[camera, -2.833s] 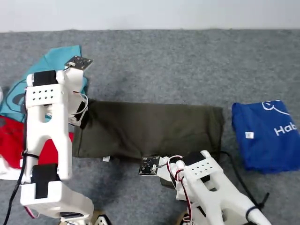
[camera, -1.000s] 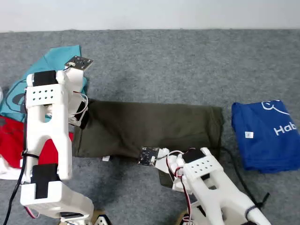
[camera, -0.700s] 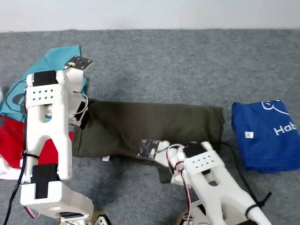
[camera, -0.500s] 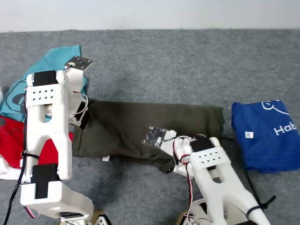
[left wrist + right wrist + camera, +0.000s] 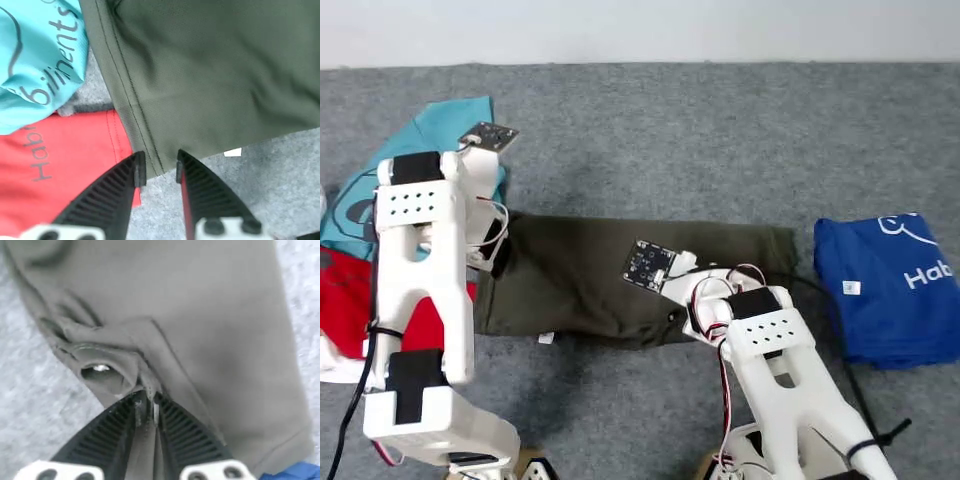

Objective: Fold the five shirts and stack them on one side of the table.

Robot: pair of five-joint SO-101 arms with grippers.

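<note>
Olive shirt (image 5: 590,275) lies mid-surface, folded into a long band running side to side across the grey carpeted surface (image 5: 720,140). Near edge of the band is bunched and lifted where the right hand (image 5: 146,402) has it. Jaws all but closed, a ridge of olive cloth pinched between the tips, fabric puckered in wrinkles around the pinch. High view puts that arm's wrist over the band's near edge, toward the end closer to the blue shirt (image 5: 895,290).

Left hand (image 5: 157,167) sits at the band's opposite end, low over the corner. Jaws parted a little, 1 tip on either side of the stitched hem, not clamped on it. Small white label (image 5: 232,152) pokes out from under the olive edge just beside.

Blue shirt is folded and lies apart from the olive one, at the surface's right side. Teal shirt (image 5: 450,120) and red shirt (image 5: 345,300) are heaped loose and unfolded at the left side, both against the olive band's end. Teal lies farther back, red nearer. 5 shirts counted, with a white one partly showing by the red.
</note>
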